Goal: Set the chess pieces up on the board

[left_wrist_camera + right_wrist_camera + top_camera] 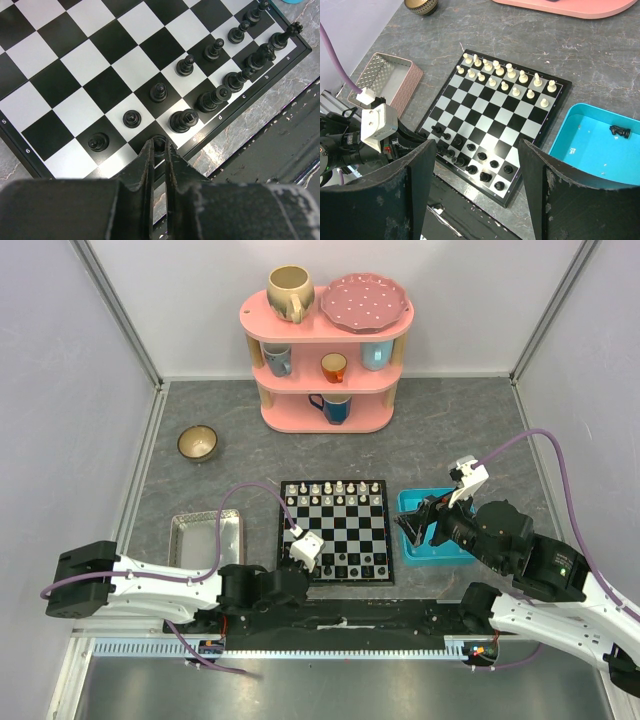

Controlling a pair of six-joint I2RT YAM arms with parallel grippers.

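Note:
The board (335,525) lies in the middle of the table. Cream-white pieces (335,492) fill its two far rows and black pieces (350,562) stand in its two near rows. My left gripper (303,565) is at the board's near left edge. In the left wrist view it (160,145) is shut on a black piece (161,143) standing on a dark square of the nearest row. My right gripper (420,525) hovers over the blue tray (440,552), open wide and empty (477,145). One black piece (620,131) lies in that tray (585,150).
A pink-rimmed grey tray (205,538) sits left of the board. A small bowl (197,443) stands at the far left. A pink shelf (325,360) with cups and a plate stands at the back. A dark rail (340,622) runs along the near edge.

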